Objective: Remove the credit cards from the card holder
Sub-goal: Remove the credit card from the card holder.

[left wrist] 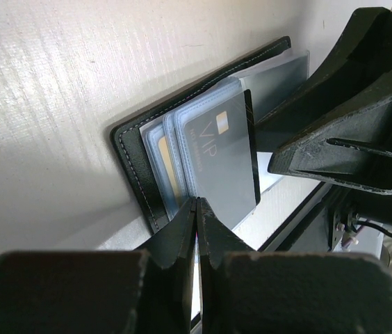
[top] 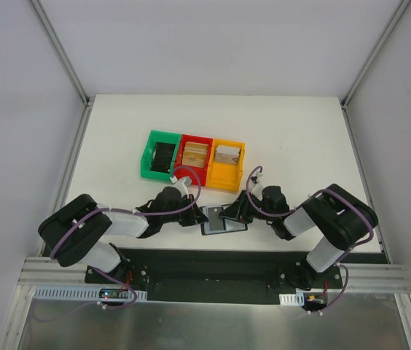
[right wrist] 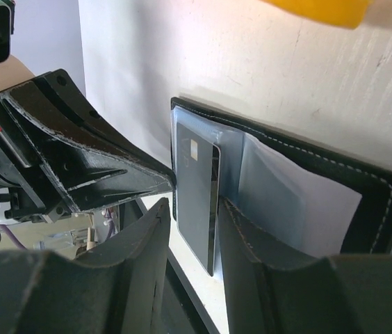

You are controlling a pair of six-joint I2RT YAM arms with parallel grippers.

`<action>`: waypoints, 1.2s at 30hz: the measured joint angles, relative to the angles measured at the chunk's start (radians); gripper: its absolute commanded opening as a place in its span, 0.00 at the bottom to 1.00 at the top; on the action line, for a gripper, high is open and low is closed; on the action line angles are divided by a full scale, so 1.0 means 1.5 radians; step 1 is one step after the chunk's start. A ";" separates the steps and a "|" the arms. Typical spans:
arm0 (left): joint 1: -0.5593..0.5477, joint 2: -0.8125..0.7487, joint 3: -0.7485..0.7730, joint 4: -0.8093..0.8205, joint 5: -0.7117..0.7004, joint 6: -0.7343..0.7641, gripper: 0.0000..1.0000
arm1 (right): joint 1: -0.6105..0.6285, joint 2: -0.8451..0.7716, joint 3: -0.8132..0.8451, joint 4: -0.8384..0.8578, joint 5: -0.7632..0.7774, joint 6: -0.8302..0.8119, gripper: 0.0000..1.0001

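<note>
As the wallet [top: 222, 220] lies unfolded, desk [top: 300, 138]: white, pale walls [top: 205, 44] around.
Card [left wrist: 220, 156]: reads "VIP".
Left pincer [left wrist: 196, 203]: closed at wallet's edge.
Right pincer [right wrist: 194, 209]: narrow, straddling card.

Green bin [top: 154, 173], red bin [top: 197, 138] and orange bin [top: 226, 181] stand touching in a row on the white table [top: 300, 138].

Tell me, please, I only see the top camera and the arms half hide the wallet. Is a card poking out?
Observer: Yes. The right wrist camera shows a dark card sticking out of the card holder, between the right tool's spread fingers.
Operator: What's on it?
Observer: The left wrist camera reads "VIP" on it, beside a small gold chip.
Operator: And the other arm?
Observer: The left tool is shut, tips right by that card's edge.
</note>
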 measured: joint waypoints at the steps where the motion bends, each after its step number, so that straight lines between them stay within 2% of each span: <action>1: 0.000 -0.001 0.001 -0.003 -0.001 0.001 0.00 | 0.000 -0.002 0.000 -0.003 -0.002 -0.002 0.37; 17: 0.000 -0.007 0.011 -0.030 -0.007 0.010 0.00 | 0.000 -0.005 0.000 -0.019 -0.028 -0.010 0.36; 24: 0.000 -0.003 0.011 -0.024 -0.007 0.009 0.00 | -0.001 0.007 0.000 -0.009 -0.025 0.000 0.24; 30: 0.000 -0.003 0.011 -0.024 -0.007 0.009 0.00 | -0.002 0.009 -0.002 -0.008 -0.022 0.004 0.22; 36: 0.000 -0.003 0.011 -0.024 -0.007 0.009 0.00 | -0.002 0.009 -0.005 -0.004 -0.019 0.005 0.10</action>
